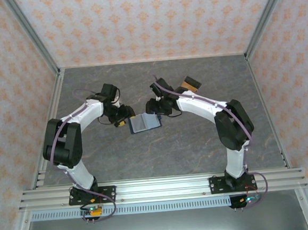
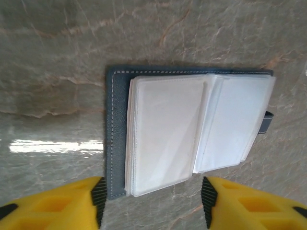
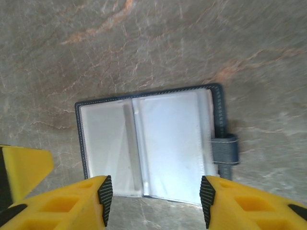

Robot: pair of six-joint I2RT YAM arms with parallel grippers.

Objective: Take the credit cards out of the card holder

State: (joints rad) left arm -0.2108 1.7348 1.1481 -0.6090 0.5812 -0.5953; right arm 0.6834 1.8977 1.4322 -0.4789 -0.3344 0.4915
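The card holder [image 1: 144,122] lies open and flat on the table between my two grippers. It is navy blue, with pale clear sleeves [image 2: 165,129] fanned over it and a closure tab [image 3: 225,149] on one side. My left gripper [image 2: 151,202] stands open just off its short edge; the left pad [image 2: 99,199] is next to the navy corner [image 2: 115,143]. At the opposite edge of the holder [image 3: 148,143] my right gripper [image 3: 156,201] hangs open too, with nothing between the pads. Loose credit cards [image 1: 190,84], orange and black, lie in a small pile behind the right arm.
The grey marbled table [image 1: 199,143] is walled by patterned panels at the back and both sides. Both arms reach in toward the middle, and their grippers [image 1: 123,121] [image 1: 156,110] are close together over the holder.
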